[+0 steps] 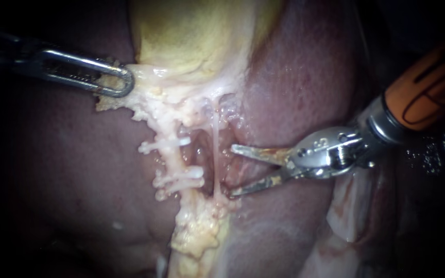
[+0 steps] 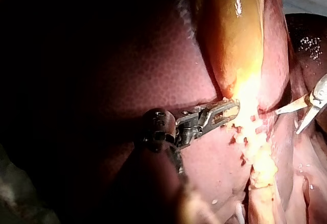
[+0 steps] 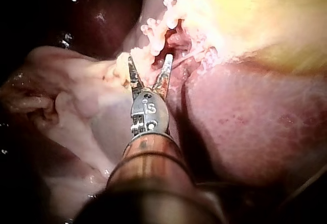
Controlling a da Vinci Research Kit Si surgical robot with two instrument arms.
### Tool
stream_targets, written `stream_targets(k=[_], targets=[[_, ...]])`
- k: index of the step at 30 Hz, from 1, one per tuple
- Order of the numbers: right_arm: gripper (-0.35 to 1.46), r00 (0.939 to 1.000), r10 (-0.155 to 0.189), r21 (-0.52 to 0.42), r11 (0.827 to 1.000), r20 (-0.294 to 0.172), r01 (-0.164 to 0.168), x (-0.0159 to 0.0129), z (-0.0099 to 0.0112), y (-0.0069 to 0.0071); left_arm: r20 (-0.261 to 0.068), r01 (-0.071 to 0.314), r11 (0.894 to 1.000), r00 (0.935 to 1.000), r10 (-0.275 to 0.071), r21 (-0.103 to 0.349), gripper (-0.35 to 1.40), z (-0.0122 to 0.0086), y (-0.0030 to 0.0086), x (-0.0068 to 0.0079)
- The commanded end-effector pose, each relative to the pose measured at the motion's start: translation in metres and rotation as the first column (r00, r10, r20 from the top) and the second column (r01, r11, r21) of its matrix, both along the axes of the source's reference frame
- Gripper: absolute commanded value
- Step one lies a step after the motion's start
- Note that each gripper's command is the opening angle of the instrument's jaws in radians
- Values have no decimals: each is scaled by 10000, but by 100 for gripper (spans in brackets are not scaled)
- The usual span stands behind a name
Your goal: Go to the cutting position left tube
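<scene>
Left tube (image 1: 173, 157) running upright, right instrument (image 1: 233, 171) pincer spread near it, left instrument (image 1: 126, 85) seemingly pinching gallbladder (image 1: 191, 36).

The smooth, dark red-brown liver (image 1: 63, 170) fills the background on both sides. Against it lies the yellow-green gallbladder sac (image 1: 191, 36), which narrows downward into whitish, stringy tissue. A lumpy cream-yellow band of fat (image 1: 199, 237) runs on below it. A pale pink, glistening fold of tissue (image 1: 356, 206) lies at the lower right.

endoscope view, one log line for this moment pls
left instrument: jaws shut on pale tissue | right instrument: jaws open beside thin tube | left tube: clips on, outside jaws
</scene>
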State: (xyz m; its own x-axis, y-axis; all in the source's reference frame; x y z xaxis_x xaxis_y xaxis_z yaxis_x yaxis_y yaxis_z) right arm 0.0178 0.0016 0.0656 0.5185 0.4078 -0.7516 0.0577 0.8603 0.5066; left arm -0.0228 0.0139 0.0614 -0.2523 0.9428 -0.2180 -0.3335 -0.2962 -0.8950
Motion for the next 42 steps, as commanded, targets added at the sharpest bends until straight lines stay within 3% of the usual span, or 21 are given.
stream_targets(k=[1,3,8,18,25,35,39,42], targets=[[143,9999,-11,181,9998,-118,13,2,4,1,-6,3,10000,10000,-3,-4,-35,0,0,0],[143,9992,-19,468,9989,-401,38,7,14,4,-7,4,10000,10000,-4,-5,-35,0,-1,0],[143,9985,-79,795,9968,-538,121,12,36,7,-9,7,10000,10000,-7,-6,-35,0,-1,-1],[143,9939,-652,771,9944,-894,722,23,65,1,-14,12,10000,10000,-12,-14,-35,2,-1,-2],[135,9859,-1113,706,9902,-1247,1207,36,68,0,-14,13,10000,10000,-13,-14,-35,2,-1,-2],[133,9729,-1097,1038,9857,-2037,1329,68,60,-5,-13,10,10000,10000,-10,-16,-35,3,-1,-3],[133,9725,-1084,1053,9856,-2061,1321,87,57,-7,-13,12,10000,10000,-12,-16,-35,3,0,-3],[135,9729,-892,1174,9863,-2135,1162,103,57,-8,-16,16,10000,10000,-16,-16,-35,3,0,-4]])
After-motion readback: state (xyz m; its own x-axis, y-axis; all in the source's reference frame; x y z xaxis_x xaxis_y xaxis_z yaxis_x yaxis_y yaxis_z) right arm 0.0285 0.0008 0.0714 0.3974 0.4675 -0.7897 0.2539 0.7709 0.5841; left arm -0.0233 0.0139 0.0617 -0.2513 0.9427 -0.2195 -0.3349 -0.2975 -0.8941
